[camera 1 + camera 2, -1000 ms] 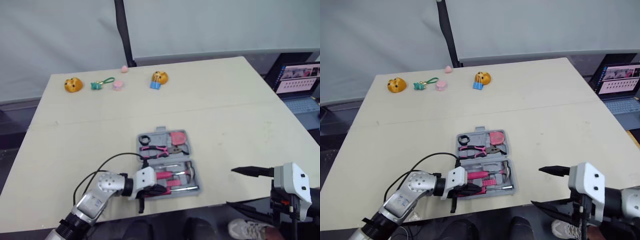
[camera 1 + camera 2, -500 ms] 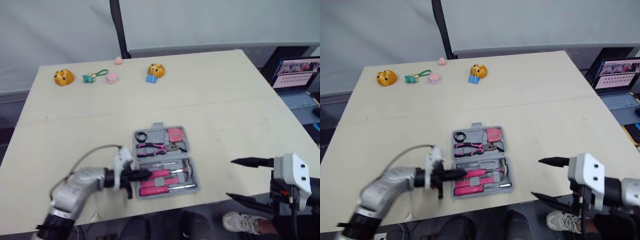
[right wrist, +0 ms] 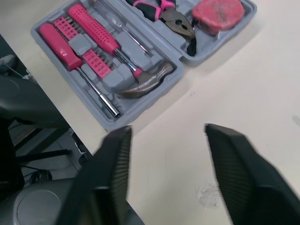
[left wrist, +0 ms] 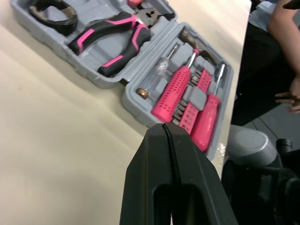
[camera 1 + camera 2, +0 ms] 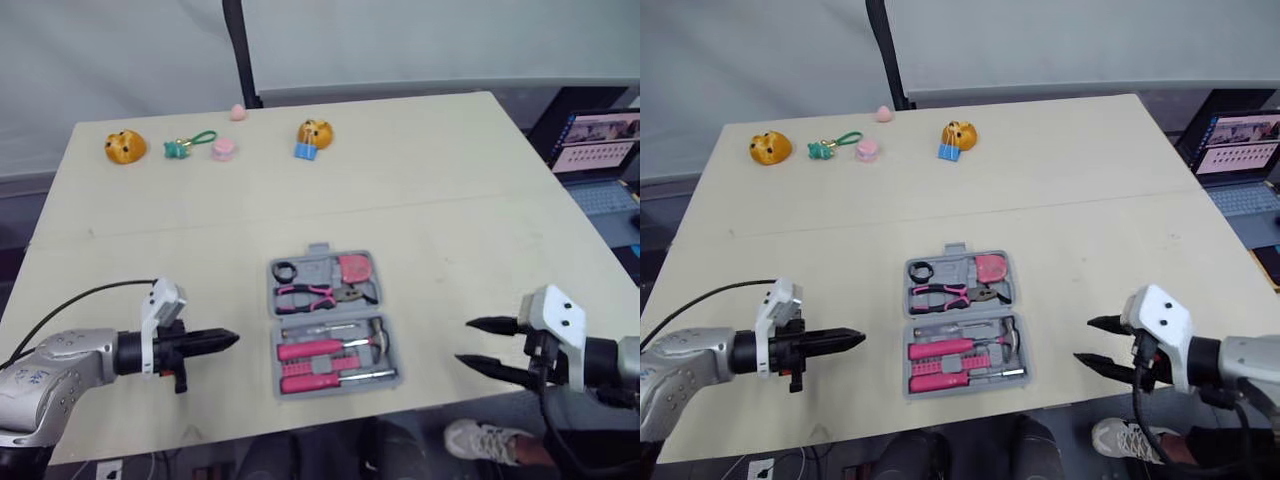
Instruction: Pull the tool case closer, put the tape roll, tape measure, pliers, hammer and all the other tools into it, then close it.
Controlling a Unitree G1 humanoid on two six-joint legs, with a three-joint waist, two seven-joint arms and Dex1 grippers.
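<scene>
While the case (image 5: 330,325) is lying open near the table's (image 5: 450,220) front edge, holding the tape roll (image 5: 286,272), tape measure (image 5: 355,268), pliers (image 5: 308,294) and hammer (image 5: 375,335), the left gripper (image 5: 225,341) is backing off to its left, clenched on nothing and no longer touching it. The right gripper (image 5: 463,341) is hovering to its right, fingers spread. A laptop (image 5: 600,150) is being cut off at the right edge.

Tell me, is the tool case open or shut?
Open. The case lies flat with both halves spread, and the pliers and hammer show in their slots.
</scene>
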